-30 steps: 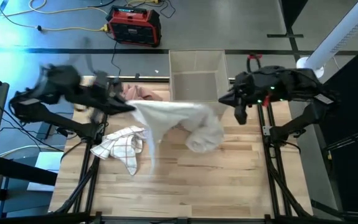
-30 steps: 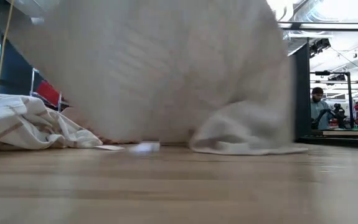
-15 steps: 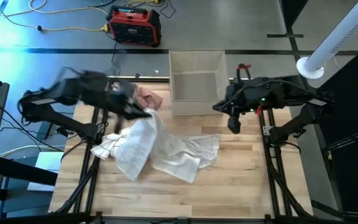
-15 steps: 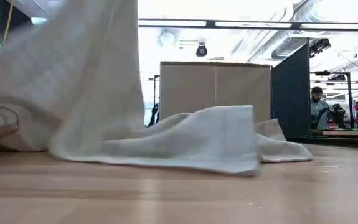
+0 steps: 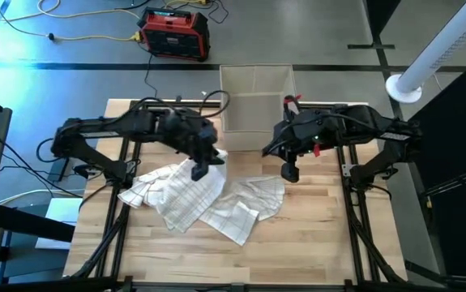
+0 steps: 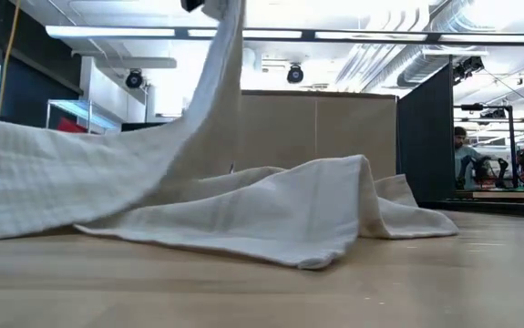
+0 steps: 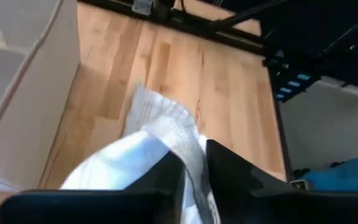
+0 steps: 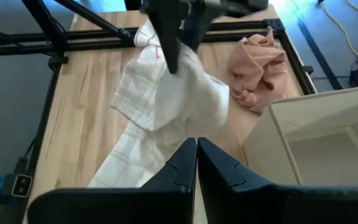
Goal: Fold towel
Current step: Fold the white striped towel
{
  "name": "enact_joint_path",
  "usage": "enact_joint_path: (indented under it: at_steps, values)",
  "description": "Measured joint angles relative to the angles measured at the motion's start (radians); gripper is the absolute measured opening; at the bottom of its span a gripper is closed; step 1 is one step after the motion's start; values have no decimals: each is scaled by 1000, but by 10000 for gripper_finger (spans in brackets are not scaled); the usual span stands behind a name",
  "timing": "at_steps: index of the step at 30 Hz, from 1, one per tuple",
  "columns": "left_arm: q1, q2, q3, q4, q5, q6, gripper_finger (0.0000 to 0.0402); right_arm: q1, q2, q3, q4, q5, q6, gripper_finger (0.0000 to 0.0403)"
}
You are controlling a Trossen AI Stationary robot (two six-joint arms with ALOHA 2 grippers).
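1. Since the earlier frame, white towel (image 5: 241,203) has dropped from mid-air onto table (image 5: 314,243), spread beside checked towel (image 5: 168,191).
2. Left gripper (image 5: 198,169) pinches one towel edge between slightly parted fingers.
3. Right gripper (image 5: 291,172) hovers shut, empty.

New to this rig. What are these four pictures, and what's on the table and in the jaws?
Two dark robot arms work at a wooden table. One picture looks straight down, one sits at table height, and one rides on each wrist. The left gripper pinches a corner of the white towel, lowering it. The right gripper hangs shut and empty above the table. Also there: a checked towel, a pink cloth and an open box.
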Motion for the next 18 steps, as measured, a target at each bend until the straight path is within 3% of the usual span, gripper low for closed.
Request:
enact_joint_path:
  at_steps: [6, 10, 13, 18]
  values:
    - [11, 20, 0, -77, 3, -1, 163, -1, -4, 0, -32, 16, 5, 1]
    - [-19, -5, 0, -227, 57, -14, 205, 0, -5, 0, -76, 18, -3, 1]
    - [-117, -32, 0, -376, 44, -87, 209, -2, -5, 0, -114, 50, -16, 1]
    - [-348, -15, -15, -459, -111, -274, 191, -23, -5, 0, -159, 83, -128, 1]
